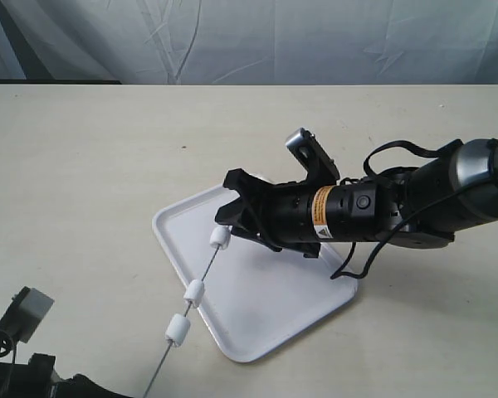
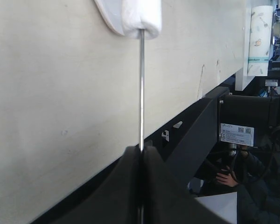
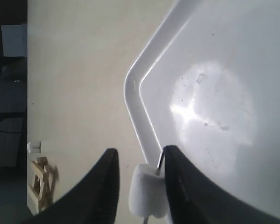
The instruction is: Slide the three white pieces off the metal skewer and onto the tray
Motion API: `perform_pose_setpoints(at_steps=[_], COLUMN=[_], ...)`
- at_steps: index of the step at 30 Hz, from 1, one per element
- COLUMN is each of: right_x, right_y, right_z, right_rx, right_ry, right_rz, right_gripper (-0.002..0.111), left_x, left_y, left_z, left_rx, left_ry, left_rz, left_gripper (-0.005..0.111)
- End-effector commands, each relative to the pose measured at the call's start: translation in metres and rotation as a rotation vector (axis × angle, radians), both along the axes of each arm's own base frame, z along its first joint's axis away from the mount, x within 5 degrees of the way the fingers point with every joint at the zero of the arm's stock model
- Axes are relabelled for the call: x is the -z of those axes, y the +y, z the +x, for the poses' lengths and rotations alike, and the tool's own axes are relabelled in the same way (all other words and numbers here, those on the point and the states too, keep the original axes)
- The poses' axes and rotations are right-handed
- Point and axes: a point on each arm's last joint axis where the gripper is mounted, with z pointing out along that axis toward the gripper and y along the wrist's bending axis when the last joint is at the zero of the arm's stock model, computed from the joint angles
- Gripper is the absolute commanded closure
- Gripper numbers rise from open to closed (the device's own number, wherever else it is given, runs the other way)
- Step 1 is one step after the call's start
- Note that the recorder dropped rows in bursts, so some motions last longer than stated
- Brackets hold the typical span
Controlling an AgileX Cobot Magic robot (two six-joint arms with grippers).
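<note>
Exterior view — 3 stubby white pieces (image 1: pixel 194 292) threaded on thin skewer (image 1: pixel 208 265).

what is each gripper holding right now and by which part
The left gripper is shut on the metal skewer at its bare end. The right gripper holds nothing: its open jaws straddle the end white piece.

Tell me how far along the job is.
Done: nothing, all three white pieces sit on the metal skewer. In hand: left gripper clamps the skewer; right gripper, open, straddles the end piece at the tray rim. Left: sliding all three off.
</note>
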Motion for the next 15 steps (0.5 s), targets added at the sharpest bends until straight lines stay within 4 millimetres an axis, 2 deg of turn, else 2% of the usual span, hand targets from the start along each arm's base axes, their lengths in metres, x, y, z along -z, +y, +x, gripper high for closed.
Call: perform_pose_setpoints(at_steps=[1,15], right_x=[0.0,-0.004], right_y=[0.0,0.005], right_z=[-0.001,-0.005], right_rx=[-0.024,-0.059], right_ry=[0.008,0.029], right_rz=[-0.005,0.058], right_gripper=[0.075,0.075], left_x=[-0.002,-0.012], left_y=[-0.001,-0.006], left_z=[0.001,0.016], left_rx=[0.002,-0.006], left_ry=[-0.016,-0.043], left_rz=[-0.016,-0.055], left_gripper=[0.107,0.107])
